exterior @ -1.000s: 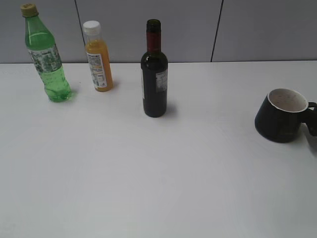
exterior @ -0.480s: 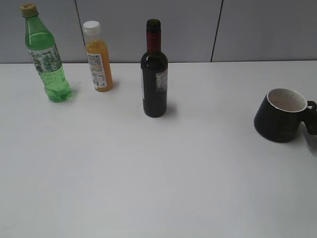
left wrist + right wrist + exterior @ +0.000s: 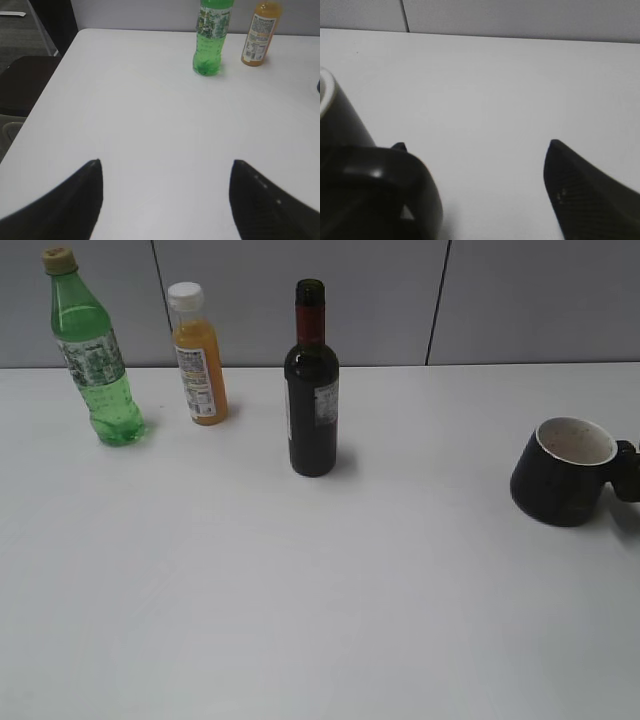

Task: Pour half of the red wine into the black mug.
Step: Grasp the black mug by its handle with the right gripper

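Mug (image 3: 560,474) at three o'clock, handle beside spread right fingers (image 3: 560,195); left fingers (image 3: 260,200) spread, idle; wine bottle (image 3: 312,390) needs grasping.

Mug (image 3: 560,475) far R — wine bottle (image 3: 312,390) centre

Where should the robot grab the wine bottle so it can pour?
Probably around the wide lower body of the wine bottle, below the shoulder, coming in level from the side facing the camera. It stands upright with bare table there, the body is round and straight-sided, and the thin neck must stay free for tipping toward the black mug.
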Action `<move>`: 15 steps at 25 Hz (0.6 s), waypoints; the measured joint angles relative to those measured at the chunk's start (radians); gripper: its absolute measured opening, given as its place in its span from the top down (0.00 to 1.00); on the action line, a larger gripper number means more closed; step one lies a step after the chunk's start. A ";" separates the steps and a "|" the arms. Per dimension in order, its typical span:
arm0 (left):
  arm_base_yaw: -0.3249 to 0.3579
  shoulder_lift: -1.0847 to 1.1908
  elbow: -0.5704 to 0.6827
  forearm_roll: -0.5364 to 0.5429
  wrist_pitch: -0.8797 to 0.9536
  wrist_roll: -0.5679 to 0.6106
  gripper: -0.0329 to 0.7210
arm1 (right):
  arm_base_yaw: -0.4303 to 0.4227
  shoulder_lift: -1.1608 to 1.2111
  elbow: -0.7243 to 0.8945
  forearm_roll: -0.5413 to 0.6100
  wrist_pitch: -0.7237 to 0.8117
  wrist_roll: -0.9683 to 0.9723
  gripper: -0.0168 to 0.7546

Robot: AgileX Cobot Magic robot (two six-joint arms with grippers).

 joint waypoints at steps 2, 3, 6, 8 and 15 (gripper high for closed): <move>0.000 0.000 0.000 0.000 0.000 0.000 0.18 | 0.000 0.000 -0.001 -0.004 0.000 0.000 0.29; 0.000 0.000 0.000 0.000 0.000 0.000 0.18 | 0.000 0.000 -0.001 -0.008 0.000 0.000 0.36; 0.000 0.000 0.000 0.000 0.000 0.000 0.18 | 0.004 0.000 -0.001 -0.016 0.000 0.000 0.58; 0.000 0.000 0.000 0.000 0.000 0.000 0.18 | 0.005 0.000 -0.001 -0.017 0.000 0.000 0.70; 0.000 0.000 0.000 0.000 0.000 0.000 0.18 | 0.005 0.000 -0.001 -0.019 0.007 -0.005 0.94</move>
